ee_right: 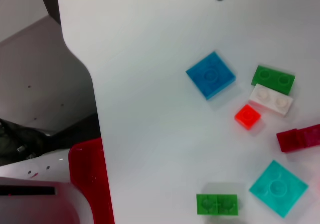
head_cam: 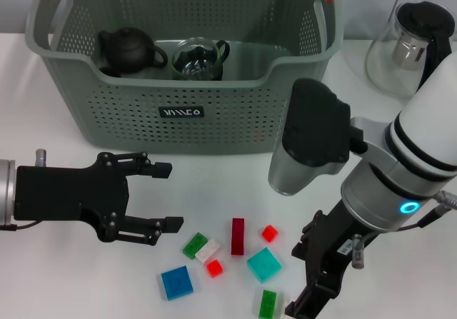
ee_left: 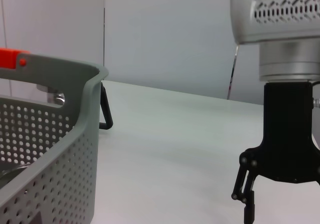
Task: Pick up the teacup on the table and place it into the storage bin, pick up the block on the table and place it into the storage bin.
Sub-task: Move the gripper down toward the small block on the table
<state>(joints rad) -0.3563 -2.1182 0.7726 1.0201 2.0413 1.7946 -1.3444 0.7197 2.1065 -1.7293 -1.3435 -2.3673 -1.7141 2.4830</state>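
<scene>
1. Nearest the robot, at about 5 o'clock on the bench [head_cam: 57,276], the right end effector [head_cam: 314,280] hangs low over the scattered blocks; its fingers are apart.
2. Just at its 9 o'clock lies the green block [head_cam: 268,303], with the teal block [head_cam: 265,264], small red block [head_cam: 269,233] and dark red block [head_cam: 237,235] close beyond; the blue block [head_cam: 176,282] and the green-and-white pair [head_cam: 201,247] sit further toward 7 o'clock.
3. To do this pick well, I judge it should centre on one block, square the fingers to its flat sides, and descend without nudging neighbours.
4. At 8 o'clock the left end effector [head_cam: 153,196] waits, fingers spread wide, holding nothing.
5. Farthest, at 12 o'clock, the storage bin [head_cam: 214,119] already holds a glass teacup [head_cam: 200,58] beside a dark teapot [head_cam: 128,50].
6. A glass kettle [head_cam: 414,44] stands at 2 o'clock.
</scene>
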